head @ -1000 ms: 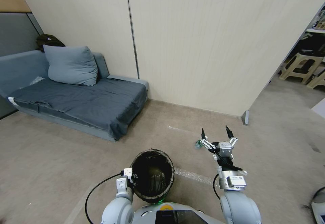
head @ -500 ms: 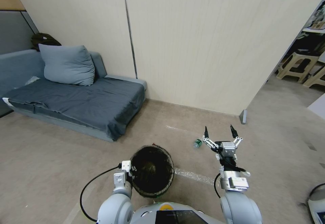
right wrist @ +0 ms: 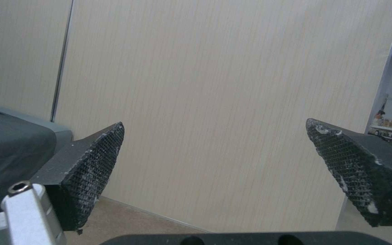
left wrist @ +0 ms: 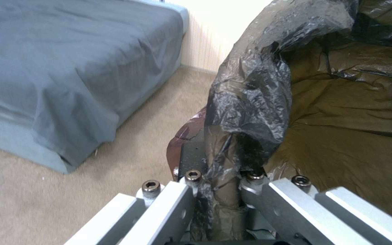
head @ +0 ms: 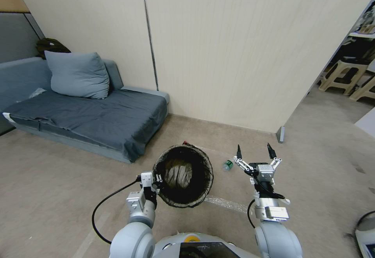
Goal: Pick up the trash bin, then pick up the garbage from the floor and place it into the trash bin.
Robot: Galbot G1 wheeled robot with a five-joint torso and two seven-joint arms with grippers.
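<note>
Over on the left a grey sofa stands against the pale wall panel, with a blue-grey pillow propped at its back. In front of the robot, the left tool is clamped on the left rim of the trash bin, its two sides pinching the crinkly black bag where it folds over the edge; from the wrist the plastic is seen bunched between the metal fingers. The bin hangs off the floor, tilted so its dark mouth faces up and toward the robot. A bit of red peeks out just behind the bin's far rim, too small to make out. To the right of the bin a small green piece of garbage lies on the tan floor, just beside the right tool. That tool is spread wide, holding nothing, its black textured fingertips well apart and pointing toward the wall. Further right, beige stools stand past the panel's end.
</note>
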